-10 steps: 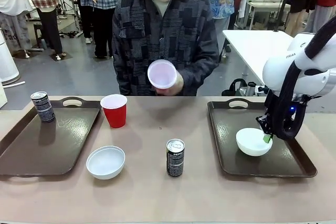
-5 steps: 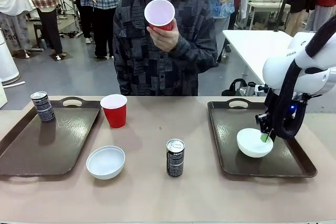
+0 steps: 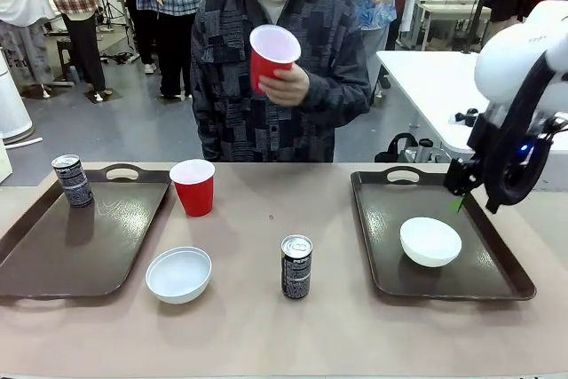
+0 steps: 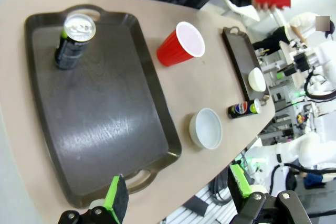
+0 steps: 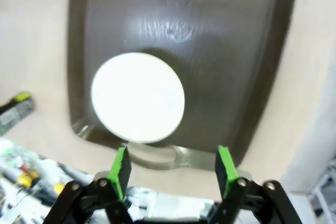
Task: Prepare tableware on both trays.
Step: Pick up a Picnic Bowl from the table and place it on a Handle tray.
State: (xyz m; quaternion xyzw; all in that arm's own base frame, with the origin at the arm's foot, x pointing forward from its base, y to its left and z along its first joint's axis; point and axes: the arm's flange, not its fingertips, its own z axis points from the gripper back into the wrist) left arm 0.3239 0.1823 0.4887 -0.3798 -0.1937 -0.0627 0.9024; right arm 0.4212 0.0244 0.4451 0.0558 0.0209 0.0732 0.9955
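A white bowl rests in the right tray. My right gripper hangs open above its far right side, apart from it; in the right wrist view that gripper stands open over the bowl. On the left tray a dark can stands at the far corner. A red cup, a second white bowl and another can stand on the table between the trays. The person holds a second red cup at chest height. My left gripper is open, raised off the near side of the left tray.
The person stands at the table's far edge, between the two trays. Bare tabletop runs along the near edge. Other people and a white table show in the background.
My right gripper let go of the bowl and rose up and to the right. The person lifted the red cup from waist height to the chest and turned it more upright.
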